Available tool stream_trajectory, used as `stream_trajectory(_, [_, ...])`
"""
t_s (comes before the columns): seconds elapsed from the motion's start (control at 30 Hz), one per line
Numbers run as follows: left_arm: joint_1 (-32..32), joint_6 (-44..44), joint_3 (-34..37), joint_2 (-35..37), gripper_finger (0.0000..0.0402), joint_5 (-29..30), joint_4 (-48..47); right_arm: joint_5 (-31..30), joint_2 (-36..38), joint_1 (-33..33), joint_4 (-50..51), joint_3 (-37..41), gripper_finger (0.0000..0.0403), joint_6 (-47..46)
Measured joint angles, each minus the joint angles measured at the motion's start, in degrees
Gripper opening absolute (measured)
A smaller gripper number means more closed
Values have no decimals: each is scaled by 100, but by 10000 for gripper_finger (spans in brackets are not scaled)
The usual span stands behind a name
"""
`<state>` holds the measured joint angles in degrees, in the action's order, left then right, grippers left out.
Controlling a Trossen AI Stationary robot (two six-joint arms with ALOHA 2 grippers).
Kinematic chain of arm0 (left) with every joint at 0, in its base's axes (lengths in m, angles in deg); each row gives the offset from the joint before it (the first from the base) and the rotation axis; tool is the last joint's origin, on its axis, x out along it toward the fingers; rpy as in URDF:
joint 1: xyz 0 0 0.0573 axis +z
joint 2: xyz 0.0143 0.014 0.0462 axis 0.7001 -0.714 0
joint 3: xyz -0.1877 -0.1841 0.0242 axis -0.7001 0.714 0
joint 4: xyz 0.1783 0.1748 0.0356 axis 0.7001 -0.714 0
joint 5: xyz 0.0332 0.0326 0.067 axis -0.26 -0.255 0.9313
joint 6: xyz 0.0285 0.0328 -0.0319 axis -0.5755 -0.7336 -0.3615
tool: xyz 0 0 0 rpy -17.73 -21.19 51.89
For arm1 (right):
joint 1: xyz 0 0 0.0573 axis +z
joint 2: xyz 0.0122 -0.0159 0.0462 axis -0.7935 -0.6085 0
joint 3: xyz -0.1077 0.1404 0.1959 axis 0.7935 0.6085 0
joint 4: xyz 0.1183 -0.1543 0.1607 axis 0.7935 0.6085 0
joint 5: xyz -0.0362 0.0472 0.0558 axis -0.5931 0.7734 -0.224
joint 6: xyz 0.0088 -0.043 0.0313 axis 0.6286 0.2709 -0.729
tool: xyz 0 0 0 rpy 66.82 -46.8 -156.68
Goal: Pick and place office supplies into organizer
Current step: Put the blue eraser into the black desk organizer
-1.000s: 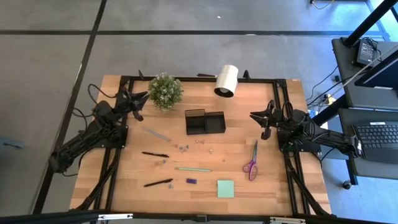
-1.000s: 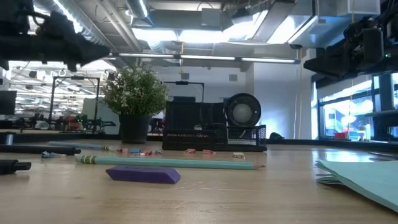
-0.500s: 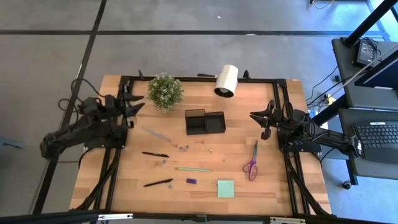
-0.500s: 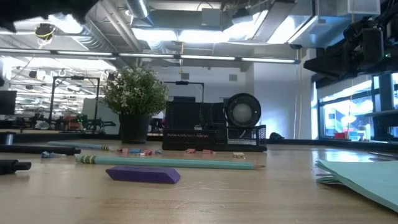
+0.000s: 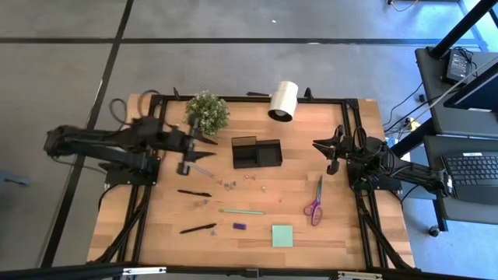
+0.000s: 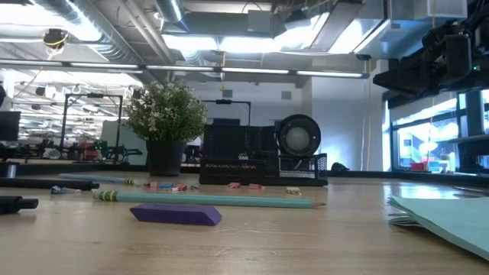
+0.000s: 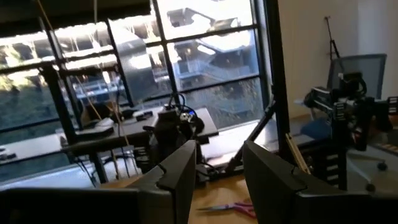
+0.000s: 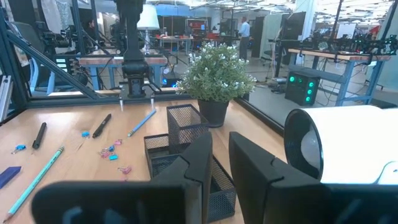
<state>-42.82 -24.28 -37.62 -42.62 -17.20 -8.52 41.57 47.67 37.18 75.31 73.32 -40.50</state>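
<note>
The black organizer (image 5: 257, 152) stands at the table's middle toward the far side. On the wood lie the purple-handled scissors (image 5: 315, 204), a green sticky-note pad (image 5: 282, 236), two black pens (image 5: 194, 193) (image 5: 198, 229), a pale green stick (image 5: 241, 211), a purple piece (image 5: 240, 226) and small clips (image 5: 229, 185). My left gripper (image 5: 212, 141) hovers high between plant and organizer, pointing at the table's right side, open (image 7: 219, 152) and holding nothing. My right gripper (image 5: 317, 145) waits right of the organizer; its fingers (image 8: 221, 146) are a narrow gap apart with nothing between them.
A potted plant (image 5: 207, 113) stands at the far left beside my left gripper. A white lamp (image 5: 283, 101) lies at the far edge behind the organizer. A blue pencil (image 5: 194, 168) lies under my left arm. The low view shows the purple piece (image 6: 176, 214) and stick (image 6: 206, 198) close up.
My left arm has risen out of the low view and swung from the far left corner by the plant toward the table's middle. Its gripper now reaches out level toward the organizer. Nothing on the table has moved.
</note>
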Motion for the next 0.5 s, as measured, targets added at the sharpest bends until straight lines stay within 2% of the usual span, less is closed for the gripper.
stream_trajectory(0.1, [-453, 20, -475, -699, 127, 468, -335, 0, 0, -1, -1, 1, 60, 0])
stream_trajectory(0.33, [-1540, 471, -1679, -2227, 127, 2206, -1798, 2, 0, 0, 1, 0, 60, -3])
stream_trajectory(0.5, [-2208, 1165, -2561, -3177, 127, 2898, -2494, 2, 2, -2, 3, -1, 60, -4])
